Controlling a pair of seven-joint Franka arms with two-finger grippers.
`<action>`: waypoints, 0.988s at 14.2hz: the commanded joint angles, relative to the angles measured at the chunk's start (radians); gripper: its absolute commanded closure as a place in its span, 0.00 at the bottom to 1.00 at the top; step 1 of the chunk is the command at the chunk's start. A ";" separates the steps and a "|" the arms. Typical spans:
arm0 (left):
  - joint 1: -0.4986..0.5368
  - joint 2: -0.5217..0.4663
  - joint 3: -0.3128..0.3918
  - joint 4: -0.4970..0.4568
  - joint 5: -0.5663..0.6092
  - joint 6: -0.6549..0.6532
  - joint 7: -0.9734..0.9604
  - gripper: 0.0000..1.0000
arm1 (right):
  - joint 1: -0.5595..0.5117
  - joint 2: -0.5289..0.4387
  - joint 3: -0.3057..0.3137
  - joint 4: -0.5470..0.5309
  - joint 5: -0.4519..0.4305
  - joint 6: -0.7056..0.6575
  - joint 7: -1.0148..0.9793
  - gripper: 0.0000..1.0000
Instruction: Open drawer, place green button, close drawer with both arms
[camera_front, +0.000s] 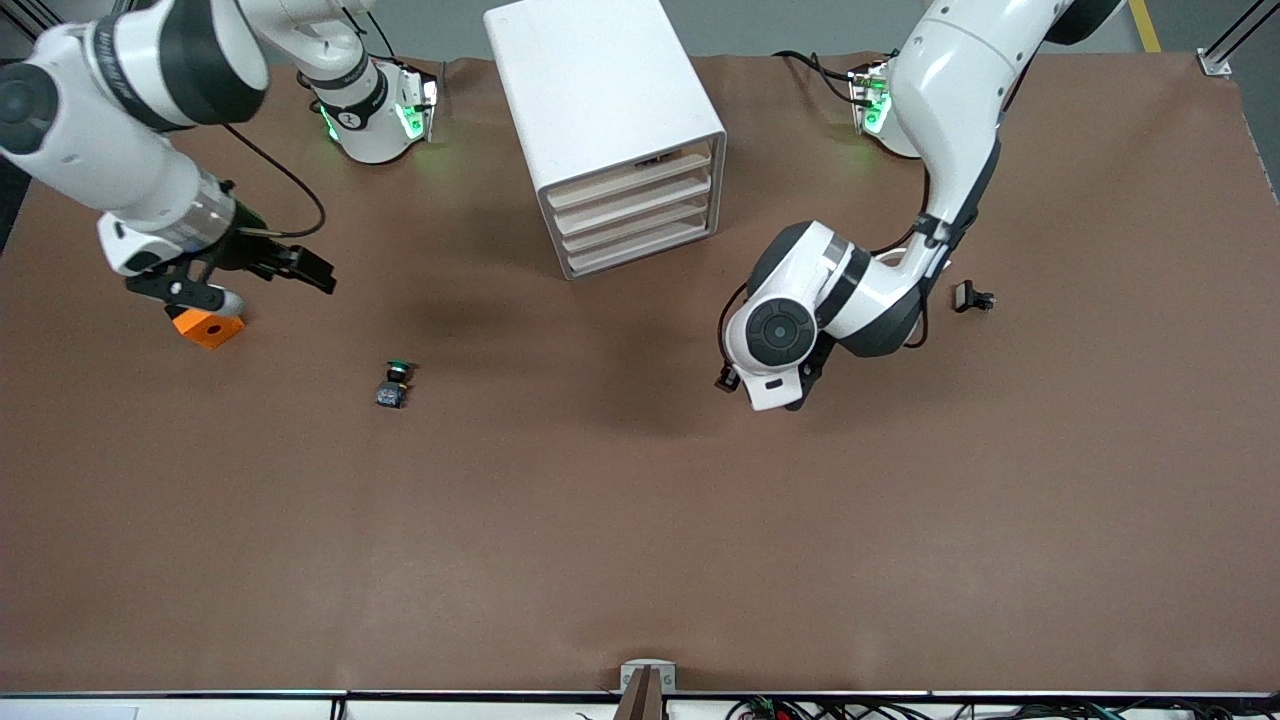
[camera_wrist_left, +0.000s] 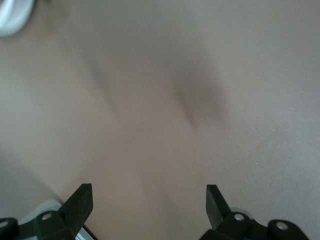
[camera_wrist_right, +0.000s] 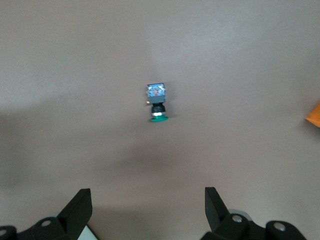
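Front view: cabinet (camera_front: 610, 130) is seen at twelve o'clock on the brown table (camera_front: 640, 550), and all four of its drawers (camera_front: 635, 215) are pushed in. The button (camera_front: 396, 384) is found at about seven o'clock from the cabinet, lying on its side on the table, nearer to the camera and toward the right arm's end. An orange cube (camera_front: 208, 325) is placed at ten o'clock from the button. The right gripper (camera_front: 235, 285) is held high above the table, its jaws spread wide. The left arm (camera_front: 830, 300) is bent low over bare table at four o'clock from the cabinet, with a small black part (camera_front: 972, 297) lying near it.

Left wrist view: the left gripper (camera_wrist_left: 150, 200) is shown with its jaws apart, and only bare table is seen under it.

Right wrist view: the button (camera_wrist_right: 156, 103) is seen lying apart from the open jaws, and nothing is held between them. An edge of the orange cube (camera_wrist_right: 315, 115) is caught.
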 joint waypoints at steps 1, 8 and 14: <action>-0.010 0.024 0.002 0.025 -0.094 0.011 -0.200 0.00 | 0.036 0.014 -0.006 -0.061 0.004 0.100 0.002 0.00; -0.010 0.119 0.002 0.016 -0.287 -0.001 -0.433 0.00 | 0.029 0.267 -0.009 -0.055 -0.047 0.379 -0.155 0.00; -0.025 0.127 0.000 0.017 -0.464 -0.130 -0.441 0.00 | 0.025 0.438 -0.015 -0.013 -0.067 0.506 -0.156 0.00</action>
